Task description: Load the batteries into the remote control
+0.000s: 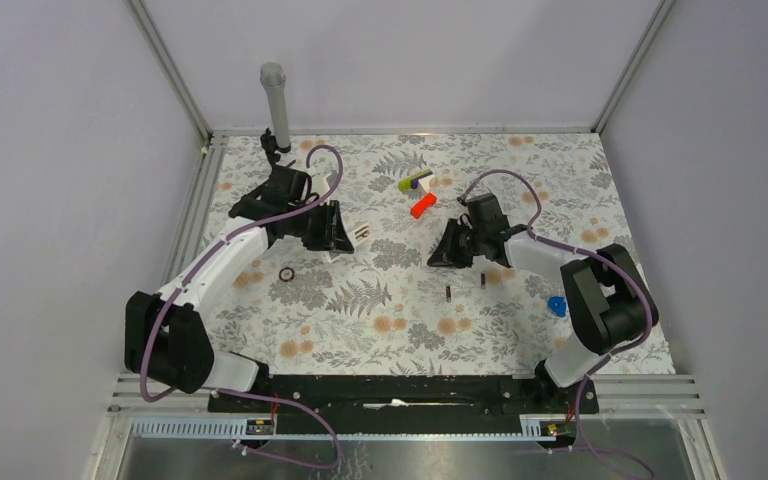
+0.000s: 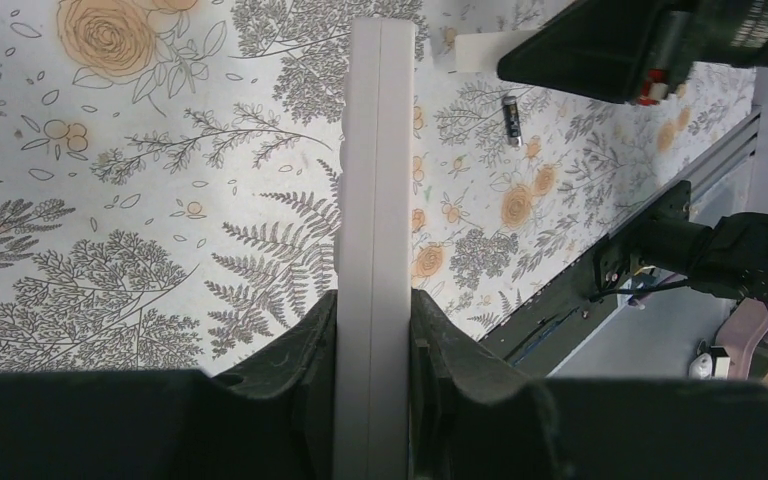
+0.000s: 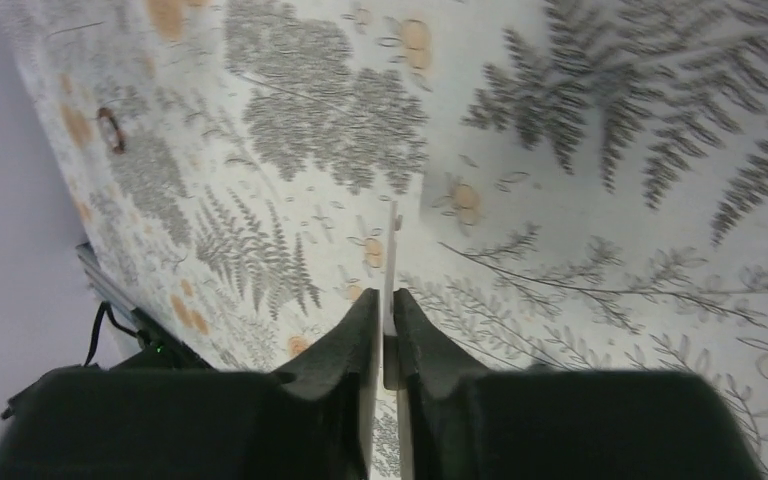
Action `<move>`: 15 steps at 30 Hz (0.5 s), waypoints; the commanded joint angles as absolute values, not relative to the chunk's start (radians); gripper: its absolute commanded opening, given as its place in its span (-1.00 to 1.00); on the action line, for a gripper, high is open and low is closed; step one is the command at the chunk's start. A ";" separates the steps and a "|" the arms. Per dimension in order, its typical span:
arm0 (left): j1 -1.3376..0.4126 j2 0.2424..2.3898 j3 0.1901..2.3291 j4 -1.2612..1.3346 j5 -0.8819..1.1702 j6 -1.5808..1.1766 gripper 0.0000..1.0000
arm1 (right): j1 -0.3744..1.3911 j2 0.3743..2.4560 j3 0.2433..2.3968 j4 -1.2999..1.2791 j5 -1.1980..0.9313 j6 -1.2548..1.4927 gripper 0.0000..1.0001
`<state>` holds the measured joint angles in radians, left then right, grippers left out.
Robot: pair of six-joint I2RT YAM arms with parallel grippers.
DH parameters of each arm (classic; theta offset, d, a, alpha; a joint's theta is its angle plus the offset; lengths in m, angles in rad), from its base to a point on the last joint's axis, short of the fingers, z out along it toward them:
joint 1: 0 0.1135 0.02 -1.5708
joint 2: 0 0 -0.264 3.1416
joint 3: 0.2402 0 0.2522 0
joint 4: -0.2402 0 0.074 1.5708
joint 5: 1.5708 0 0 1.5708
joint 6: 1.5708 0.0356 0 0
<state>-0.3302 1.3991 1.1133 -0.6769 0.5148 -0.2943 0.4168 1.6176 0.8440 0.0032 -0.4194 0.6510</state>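
Observation:
My left gripper [image 2: 373, 300] is shut on the remote control [image 2: 375, 190], a slim white bar that runs straight out from between the jaws above the table. In the top view that gripper [image 1: 338, 232] sits left of centre, and the remote's end [image 1: 360, 235] sticks out to its right. My right gripper [image 3: 387, 300] is shut on a thin white flat piece [image 3: 393, 255], seen edge-on. In the top view it [image 1: 438, 255] hangs right of centre. Two small dark batteries [image 1: 448, 292] [image 1: 484, 280] lie on the cloth just in front of it. One battery [image 2: 509, 108] shows in the left wrist view.
A red cylinder [image 1: 422, 207] and a yellow-and-purple piece [image 1: 415, 182] lie at the back centre. Near the left arm there is a small dark ring [image 1: 286, 273], and a blue piece [image 1: 557, 305] lies by the right arm's base. A grey post [image 1: 276, 100] stands at the back left.

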 commanded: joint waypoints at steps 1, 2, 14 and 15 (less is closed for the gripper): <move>-0.329 1.348 1.099 -0.601 0.582 -0.282 -1.00 | 0.390 1.653 0.890 -0.094 -0.378 0.598 -0.49; -0.330 1.342 1.098 -0.595 0.586 -0.282 -1.00 | 0.388 1.655 0.892 -0.115 -0.359 0.596 -0.33; -0.331 1.301 1.131 -0.517 0.628 -0.287 -1.00 | 0.388 1.433 0.945 -0.267 -0.171 0.547 0.58; -0.331 1.300 1.134 -0.513 0.644 -0.285 -1.00 | 0.388 1.410 0.950 -0.253 -0.205 0.530 0.61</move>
<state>-0.3302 1.3399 1.0988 -0.5957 0.5735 -0.2924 0.3908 1.5059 0.8814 -0.2214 -0.2382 0.5945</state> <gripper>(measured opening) 0.260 0.781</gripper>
